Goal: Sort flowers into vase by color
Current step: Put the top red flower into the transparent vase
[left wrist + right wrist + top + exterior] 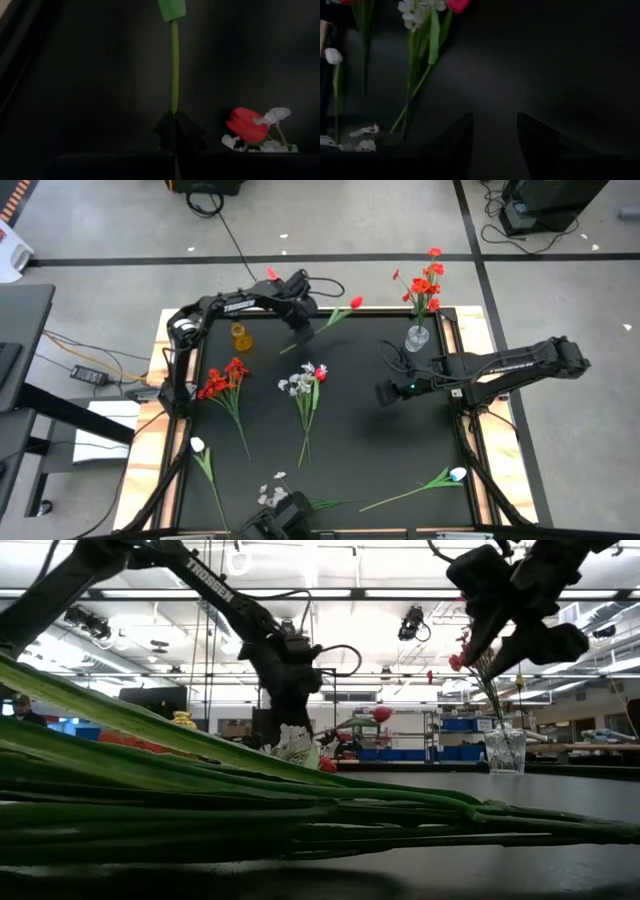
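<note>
My left gripper point(300, 323) hangs over the table's far part, shut on a red tulip point(355, 302), whose bloom point(381, 714) floats above the table. An amber vase point(240, 337) stands to its left. A clear glass vase point(418, 337) near the far right corner holds red flowers point(430, 280). My right gripper point(383, 393) hovers open right of centre, touching nothing. Lying flat on the table are a red bunch point(225, 380), a white-and-red bunch point(308, 380), two white tulips point(197, 445) point(457, 475) and a white sprig point(272, 495). My left gripper point(175, 116) pinches the tulip's thin green stem point(174, 95) between its two shut fingers, on the stem's lower part, below a leaf point(171, 7). The fingers come from above, pointing down. The tulip is lifted clear, its stem slanting toward the far right with the bloom leading.
The table's black mat has wooden side edges point(160, 370). Green stems point(200, 810) lie close before the low camera. Bare mat shows between the middle bunch and the right arm point(500, 375), and ahead of my right gripper's fingers point(495, 125).
</note>
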